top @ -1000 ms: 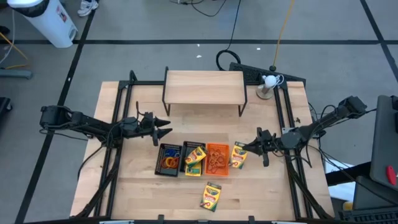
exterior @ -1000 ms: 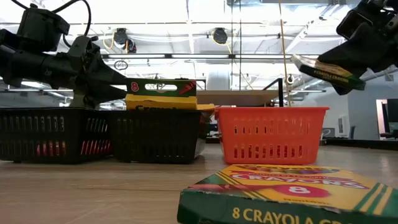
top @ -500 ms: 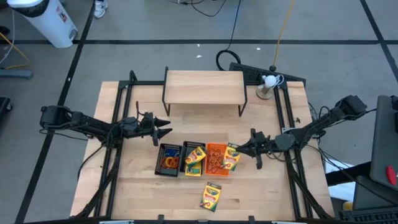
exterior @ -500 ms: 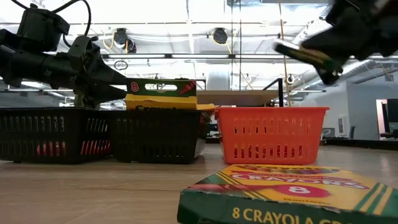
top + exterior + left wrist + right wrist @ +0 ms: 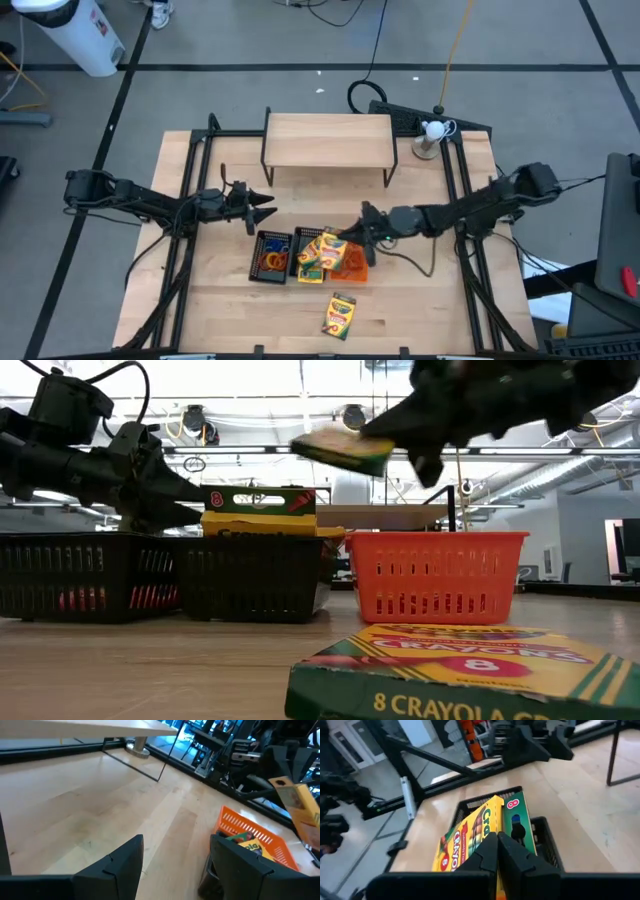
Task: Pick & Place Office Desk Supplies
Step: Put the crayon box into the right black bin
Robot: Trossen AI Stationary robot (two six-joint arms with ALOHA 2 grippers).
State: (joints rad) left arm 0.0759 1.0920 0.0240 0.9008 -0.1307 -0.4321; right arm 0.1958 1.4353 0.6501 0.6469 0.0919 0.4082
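Crayon box [image 5: 470, 837], "CRAYOLA" label, clamped in right hand [image 5: 352, 240] over trays; left hand [image 5: 262, 201] fingers apart.

1. Both arms are showing as dark, slim, jointed limbs, the left arm [image 5: 140, 203] and the right arm [image 5: 470, 207] each built of narrow black links with bulkier housings at the joints.
2. Black cables are running along both arms, looping loosely near the wrists.
3. The left gripper [image 5: 175, 855] is presenting two flat, matte black fingers [image 5: 117, 865] with angular, tapering tips.
4. The right gripper [image 5: 497, 847] is showing two black fingers [image 5: 517, 860] with bevelled, wedge-shaped ends.
5. Both arms are rising from black frame rails.
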